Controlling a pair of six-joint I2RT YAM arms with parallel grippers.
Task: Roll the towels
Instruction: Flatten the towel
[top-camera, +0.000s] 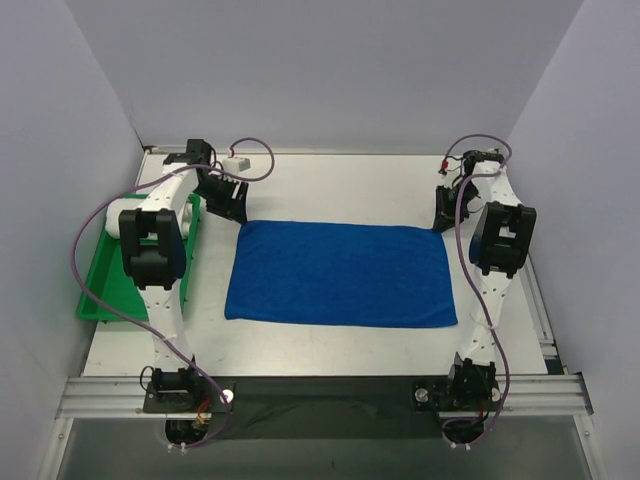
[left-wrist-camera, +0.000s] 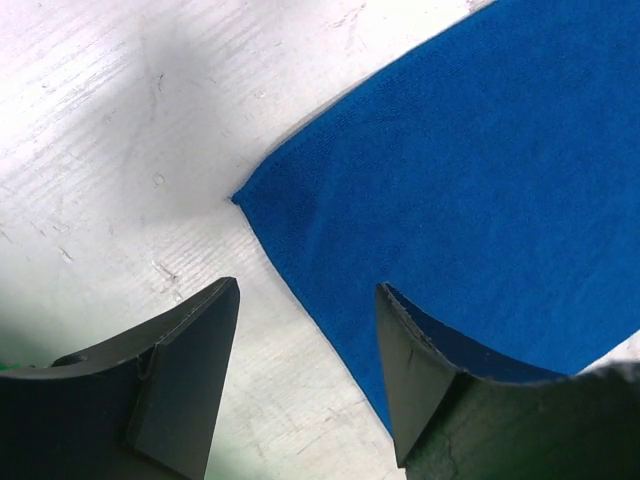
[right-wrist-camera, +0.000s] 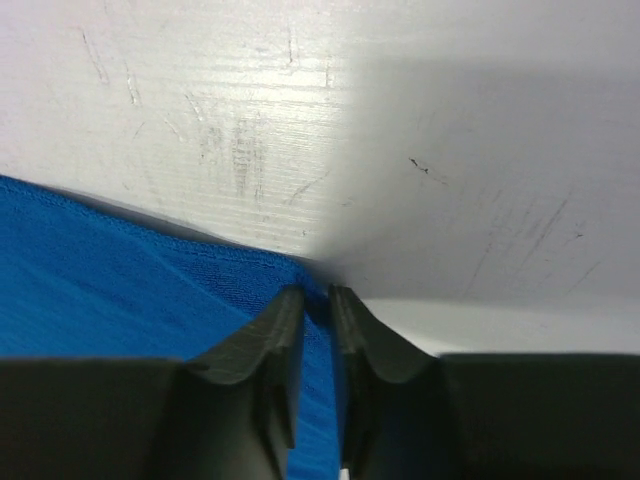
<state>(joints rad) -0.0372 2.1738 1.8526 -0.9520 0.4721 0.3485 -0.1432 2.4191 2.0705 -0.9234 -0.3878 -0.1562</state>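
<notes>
1 towel (top-camera: 340, 273) flat, 2 grippers at its far corners.
The blue towel lies spread out in the middle of the surface (top-camera: 330, 185). The left gripper (left-wrist-camera: 305, 290) is released, jaws wide: 1 finger over the cloth, the other over bare surface beside the far-left corner. The right gripper (right-wrist-camera: 316, 295) is clenched on the far-right corner. A green tray (top-camera: 100, 290) sits at the left.

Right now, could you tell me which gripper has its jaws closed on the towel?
The right gripper: its jaws pinch the far right corner of the blue towel, while the left gripper hangs open over the far left corner.
</notes>
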